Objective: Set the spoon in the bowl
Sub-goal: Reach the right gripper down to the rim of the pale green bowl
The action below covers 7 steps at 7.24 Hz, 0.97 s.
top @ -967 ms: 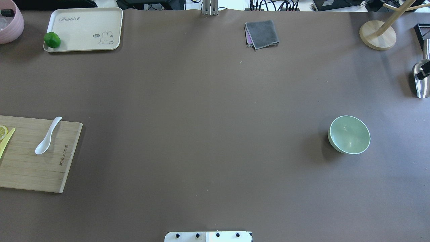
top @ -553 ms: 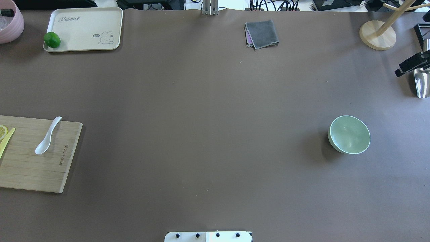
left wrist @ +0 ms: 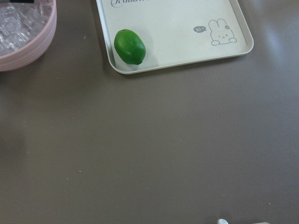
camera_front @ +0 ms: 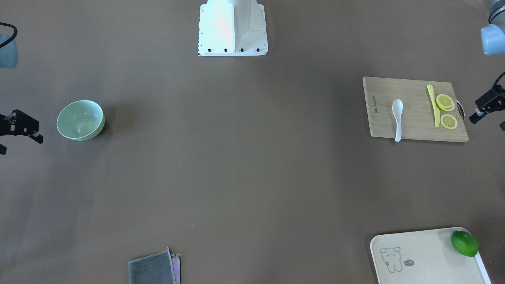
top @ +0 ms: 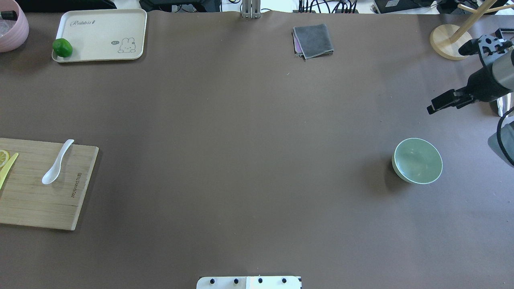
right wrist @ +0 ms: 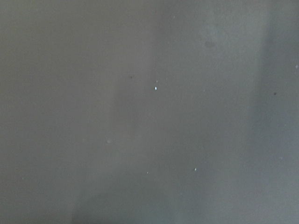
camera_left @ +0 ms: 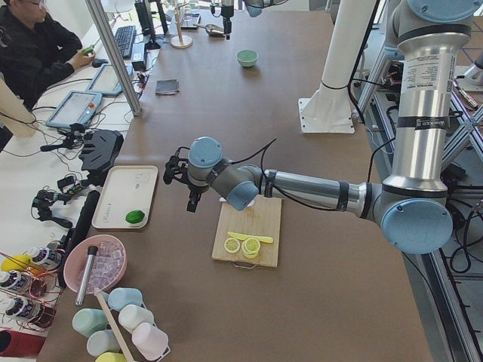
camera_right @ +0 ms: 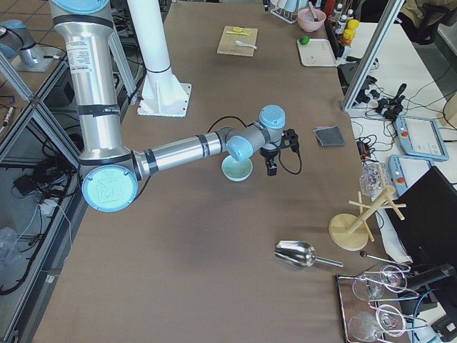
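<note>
The spoon (top: 56,164) is white, the bowl (top: 417,160) mint-green, the table (top: 241,160) brown.

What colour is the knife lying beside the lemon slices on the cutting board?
Pale yellow. The knife shows best in the exterior front-facing view.

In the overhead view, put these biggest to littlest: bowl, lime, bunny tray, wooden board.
1. wooden board, even cut off at the edge
2. bunny tray
3. bowl
4. lime

The right gripper (camera_right: 278,161) hangs just beside the bowl (camera_right: 236,171); far beyond the bowl the spoon (camera_right: 245,44) lies, apparently on a wooden board (camera_right: 230,41).
</note>
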Each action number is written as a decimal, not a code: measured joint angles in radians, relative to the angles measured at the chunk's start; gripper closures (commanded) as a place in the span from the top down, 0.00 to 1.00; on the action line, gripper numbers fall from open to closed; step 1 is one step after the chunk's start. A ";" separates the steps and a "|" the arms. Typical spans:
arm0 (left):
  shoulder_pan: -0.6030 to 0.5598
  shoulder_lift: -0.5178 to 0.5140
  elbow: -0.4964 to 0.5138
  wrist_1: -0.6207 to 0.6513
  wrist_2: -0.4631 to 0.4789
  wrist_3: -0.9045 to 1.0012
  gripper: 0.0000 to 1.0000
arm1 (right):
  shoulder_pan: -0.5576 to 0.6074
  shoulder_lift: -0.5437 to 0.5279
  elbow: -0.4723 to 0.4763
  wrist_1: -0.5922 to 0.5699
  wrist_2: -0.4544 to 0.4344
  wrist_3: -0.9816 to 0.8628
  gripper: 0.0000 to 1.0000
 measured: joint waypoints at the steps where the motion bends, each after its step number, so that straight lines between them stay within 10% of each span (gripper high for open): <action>1: 0.005 0.000 0.001 -0.009 0.000 -0.008 0.98 | -0.028 -0.049 -0.012 0.085 -0.002 0.021 1.00; 7: 0.010 -0.005 0.000 -0.016 0.000 -0.010 0.98 | -0.123 -0.149 -0.039 0.249 -0.004 0.172 0.98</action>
